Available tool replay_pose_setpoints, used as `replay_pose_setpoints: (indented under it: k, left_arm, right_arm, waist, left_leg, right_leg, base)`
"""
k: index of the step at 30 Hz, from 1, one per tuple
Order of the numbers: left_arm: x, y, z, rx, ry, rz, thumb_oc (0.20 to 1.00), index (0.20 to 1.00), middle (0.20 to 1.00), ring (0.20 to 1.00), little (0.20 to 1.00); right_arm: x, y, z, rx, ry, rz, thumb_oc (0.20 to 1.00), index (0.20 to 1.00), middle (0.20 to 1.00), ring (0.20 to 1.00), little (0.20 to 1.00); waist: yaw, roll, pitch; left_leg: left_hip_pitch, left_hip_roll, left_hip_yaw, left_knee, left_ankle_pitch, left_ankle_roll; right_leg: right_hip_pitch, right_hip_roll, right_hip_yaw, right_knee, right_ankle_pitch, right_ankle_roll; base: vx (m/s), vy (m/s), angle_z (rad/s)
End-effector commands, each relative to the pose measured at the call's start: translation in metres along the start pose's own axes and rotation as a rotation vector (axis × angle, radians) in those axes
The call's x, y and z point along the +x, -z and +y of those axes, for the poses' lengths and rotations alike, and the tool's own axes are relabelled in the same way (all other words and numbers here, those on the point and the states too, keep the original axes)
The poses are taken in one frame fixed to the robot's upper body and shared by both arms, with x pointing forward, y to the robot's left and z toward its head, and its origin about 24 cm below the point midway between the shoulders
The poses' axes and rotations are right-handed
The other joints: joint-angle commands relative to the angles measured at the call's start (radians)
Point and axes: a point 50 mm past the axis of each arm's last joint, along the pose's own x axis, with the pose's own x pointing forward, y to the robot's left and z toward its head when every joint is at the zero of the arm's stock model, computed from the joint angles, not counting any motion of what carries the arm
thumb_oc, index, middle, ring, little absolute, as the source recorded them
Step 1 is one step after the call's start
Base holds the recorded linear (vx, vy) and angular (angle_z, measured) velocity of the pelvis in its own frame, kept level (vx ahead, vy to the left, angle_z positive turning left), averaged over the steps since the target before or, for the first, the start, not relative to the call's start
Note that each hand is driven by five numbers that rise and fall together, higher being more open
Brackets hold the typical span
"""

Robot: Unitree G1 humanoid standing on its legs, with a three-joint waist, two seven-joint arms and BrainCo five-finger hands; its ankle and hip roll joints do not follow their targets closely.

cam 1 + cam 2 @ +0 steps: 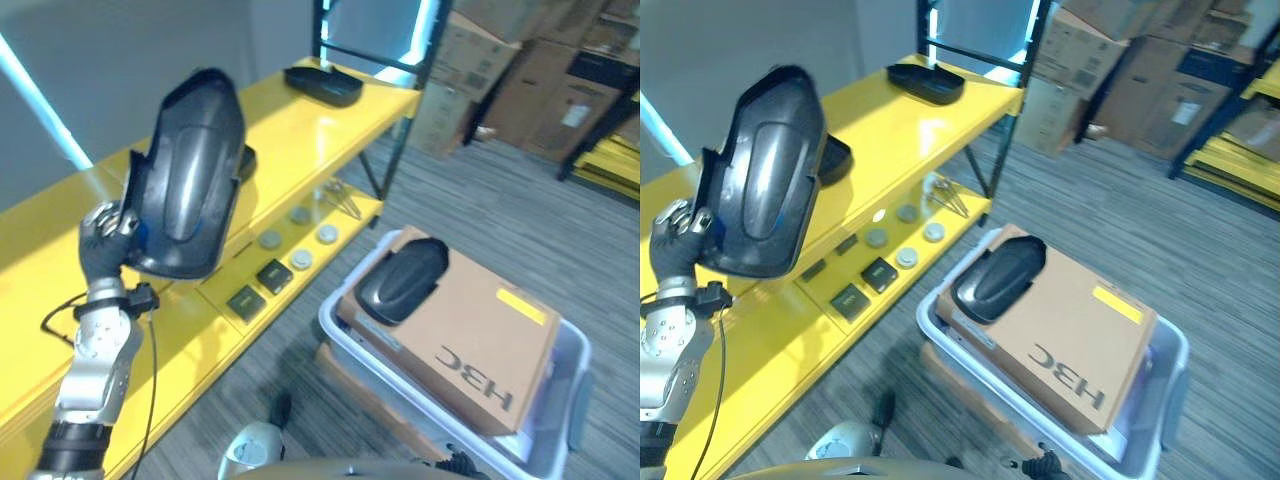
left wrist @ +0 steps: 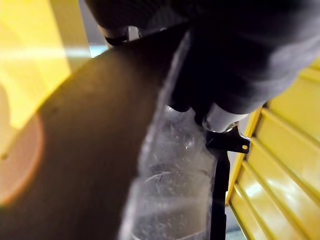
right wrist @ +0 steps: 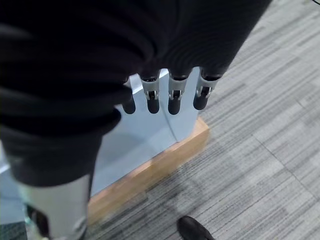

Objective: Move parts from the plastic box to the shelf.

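The left hand [image 1: 108,232] has its fingers curled round the lower edge of a large dark plastic part [image 1: 190,175], holding it upright above the yellow shelf [image 1: 290,130]. The right hand [image 3: 165,95] hangs with fingers relaxed and straight above the plastic box [image 1: 560,400], where another dark part [image 1: 403,280] lies on a cardboard carton [image 1: 480,350].

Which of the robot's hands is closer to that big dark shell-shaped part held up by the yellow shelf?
Left. The left hand grips the dark part at its lower edge. The right hand hangs relaxed over the plastic box, away from it.
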Motion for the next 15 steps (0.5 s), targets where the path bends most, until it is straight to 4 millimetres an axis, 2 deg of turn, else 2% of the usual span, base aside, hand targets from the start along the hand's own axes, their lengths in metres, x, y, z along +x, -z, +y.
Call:
replay_pose_setpoints:
  k: [1,3,4,6,11,14,15]
  left_arm:
    - [0.016,-0.056,-0.004,-0.106,0.048,-0.309,0.2,0.2,0.2,0.2,0.2]
    - [0.012,-0.056,-0.01,-0.135,0.077,-0.319,0.2,0.2,0.2,0.2,0.2]
    - [0.01,-0.056,-0.011,-0.135,0.07,-0.321,0.2,0.2,0.2,0.2,0.2]
    - [0.007,-0.054,-0.009,-0.112,0.035,-0.322,0.2,0.2,0.2,0.2,0.2]
    - [0.002,-0.048,-0.002,-0.078,0.001,-0.304,0.2,0.2,0.2,0.2,0.2]
    - [0.004,-0.048,0.005,-0.033,-0.016,-0.301,0.2,0.2,0.2,0.2,0.2]
    - [0.004,-0.048,0.005,-0.033,-0.015,-0.301,0.2,0.2,0.2,0.2,0.2]
  right_arm:
    - [-0.002,-0.003,0.007,0.02,0.012,-0.02,1.0,1.0,1.0,1.0,1.0]
    - [-0.002,0.0,0.006,0.015,0.014,-0.014,1.0,1.0,1.0,1.0,1.0]
    - [-0.002,-0.002,0.007,-0.009,0.008,-0.023,1.0,1.0,1.0,1.0,1.0]
    - [0.0,-0.01,0.009,-0.063,0.003,-0.043,1.0,1.0,1.0,1.0,1.0]
    - [0.002,-0.02,0.012,-0.078,-0.011,-0.051,1.0,1.0,1.0,1.0,1.0]
    - [0.0,-0.027,0.022,-0.072,-0.046,-0.063,1.0,1.0,1.0,1.0,1.0]
    - [0.0,-0.027,0.023,-0.071,-0.047,-0.064,1.0,1.0,1.0,1.0,1.0]
  waist:
    - [-0.03,-0.035,0.004]
    - [-0.043,-0.031,0.009]
    - [-0.043,-0.028,0.01]
    - [-0.029,-0.024,0.011]
    - [0.002,-0.025,0.007]
    - [0.031,-0.029,-0.008]
    - [0.031,-0.031,-0.008]
  left_leg:
    - [0.036,0.022,0.168,-0.056,-0.079,-0.06]
    - [0.024,0.058,0.297,-0.055,-0.079,-0.077]
    - [0.015,0.065,0.329,-0.055,-0.071,-0.078]
    - [0.003,0.061,0.349,-0.055,-0.065,-0.073]
    - [0.015,0.04,0.338,-0.049,-0.084,-0.051]
    - [0.031,0.007,0.294,-0.029,-0.124,-0.01]
    - [0.03,0.005,0.294,-0.028,-0.126,-0.009]
  right_leg:
    - [-0.093,-0.04,-0.011,0.017,0.0,0.08]
    - [-0.072,-0.054,-0.086,0.018,-0.011,0.083]
    - [-0.071,-0.057,-0.107,0.022,-0.013,0.081]
    - [-0.068,-0.062,-0.13,0.038,-0.023,0.078]
    - [-0.058,-0.077,-0.142,0.068,-0.047,0.075]
    - [-0.05,-0.115,-0.136,0.157,-0.097,0.081]
    - [-0.053,-0.118,-0.135,0.163,-0.101,0.082]
  base:
    - [0.03,0.045,1.51]
    - [0.02,0.102,2.05]
    - [-0.01,0.114,1.84]
    - [0.07,0.148,1.1]
    - [0.15,0.137,0.23]
    - [0.24,0.196,0.03]
    - [0.19,0.161,-0.02]
